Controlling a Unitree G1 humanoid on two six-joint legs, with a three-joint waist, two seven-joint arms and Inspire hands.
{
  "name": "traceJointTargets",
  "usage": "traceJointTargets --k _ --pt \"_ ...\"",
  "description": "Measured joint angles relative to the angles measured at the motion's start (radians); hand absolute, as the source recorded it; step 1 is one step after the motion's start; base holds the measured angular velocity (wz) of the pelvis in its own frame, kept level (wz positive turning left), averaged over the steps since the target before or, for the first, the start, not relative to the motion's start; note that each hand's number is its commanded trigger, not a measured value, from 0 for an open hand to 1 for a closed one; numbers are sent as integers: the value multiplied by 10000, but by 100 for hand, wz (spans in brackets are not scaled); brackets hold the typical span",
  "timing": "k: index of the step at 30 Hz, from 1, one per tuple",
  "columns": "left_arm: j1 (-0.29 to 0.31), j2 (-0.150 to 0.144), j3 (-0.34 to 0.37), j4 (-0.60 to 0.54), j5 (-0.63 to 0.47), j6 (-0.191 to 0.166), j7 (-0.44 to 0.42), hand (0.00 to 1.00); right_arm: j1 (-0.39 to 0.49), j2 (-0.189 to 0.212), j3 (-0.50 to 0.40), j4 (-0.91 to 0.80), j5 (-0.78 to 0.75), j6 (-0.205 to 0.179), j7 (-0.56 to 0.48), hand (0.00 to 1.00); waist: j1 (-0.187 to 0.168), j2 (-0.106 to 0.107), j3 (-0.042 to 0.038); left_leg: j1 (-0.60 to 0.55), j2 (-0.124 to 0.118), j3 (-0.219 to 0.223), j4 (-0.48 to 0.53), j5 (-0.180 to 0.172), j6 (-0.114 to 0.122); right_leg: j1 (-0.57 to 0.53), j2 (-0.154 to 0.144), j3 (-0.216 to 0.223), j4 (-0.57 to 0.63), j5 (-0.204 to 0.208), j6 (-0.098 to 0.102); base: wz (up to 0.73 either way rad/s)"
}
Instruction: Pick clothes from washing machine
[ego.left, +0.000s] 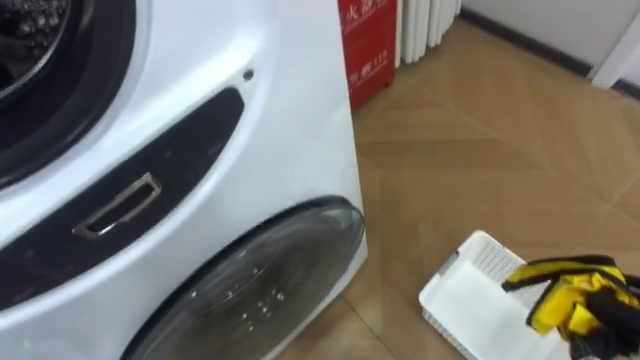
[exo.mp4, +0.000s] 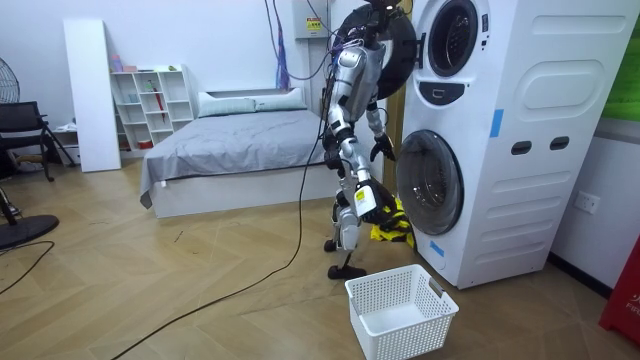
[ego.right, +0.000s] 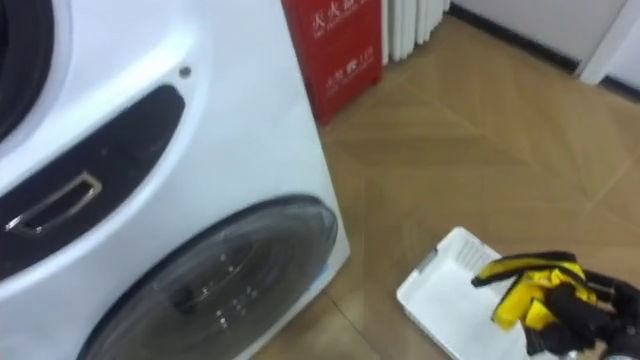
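In the left eye view, the white washing machine (ego.left: 250, 150) took up the left half of the frame, with its round lower door (ego.left: 250, 290) closed at the bottom left. At the lower right, the right hand (ego.left: 608, 322) had its dark fingers closed round a yellow and black garment (ego.left: 560, 290). The garment hung over the near end of a white basket (ego.left: 470, 295) standing on the wooden floor. A red box (ego.left: 368, 45) stood against the wall at the top centre.

In the room view, the robot stood just in front of the stacked machine, at the centre of the frame. Its right hand (exo.mp4: 366, 203) was low at its side and the garment (exo.mp4: 390, 222) dangled from it, beside the lower door. The basket (exo.mp4: 410, 338) sat on the floor below and towards the frame's right of the garment. The left hand (exo.mp4: 384, 150) seemed to be raised near the machine; its fingers stood open.

The right eye view showed the same grasp (ego.right: 585, 312) at the lower right, with the cloth (ego.right: 525, 285) over the basket's edge (ego.right: 450, 290).

The step in hand looked like dropping the garment in. To do it well, the hand should move over the basket's middle and come down until the trailing cloth was inside the walls. Only then should the fingers open, or a loose end could catch on the rim and slide to the floor.
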Motion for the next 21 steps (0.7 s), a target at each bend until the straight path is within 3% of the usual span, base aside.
traceJointTargets --k 3,4,5,6,13,21 --pt "-26 -5 -16 -93 -1 -94 4 0 1 -16 14 13 122 -229 -201 100 -9 42 21 -90 -55 -2 -1 11 14 -175 -36 4 162 -83 4 2" --pt "-26 -24 -41 -147 -20 -95 4 0 -4 -71 35 191 164 -390 -232 84 -14 54 24 -94 -77 -7 -1 21 25 -195 -62 -7 201 -123 6 6" --pt "-26 -25 -85 -157 -75 -96 4 0 -10 -103 54 283 197 -427 -253 62 -5 61 24 -94 -83 -7 -1 23 28 -196 -71 -10 205 -131 8 6" --pt "-25 -26 -144 -178 -226 -109 4 0 7 -137 86 372 226 -433 -303 0 -5 72 23 -103 -98 -7 -1 28 34 -211 -93 -19 225 -154 16 4" --pt "-16 -26 -346 -390 -605 -135 6 0 13 -250 306 676 247 -453 -449 0 -13 96 9 -245 -290 -24 -11 67 100 -459 -255 -16 530 -296 99 5" --pt "100 -22 -529 -558 -659 -276 48 0 55 -456 305 760 241 -615 -529 0 -22 100 6 -239 -329 -24 -22 91 140 -454 -304 -42 541 -307 119 2"
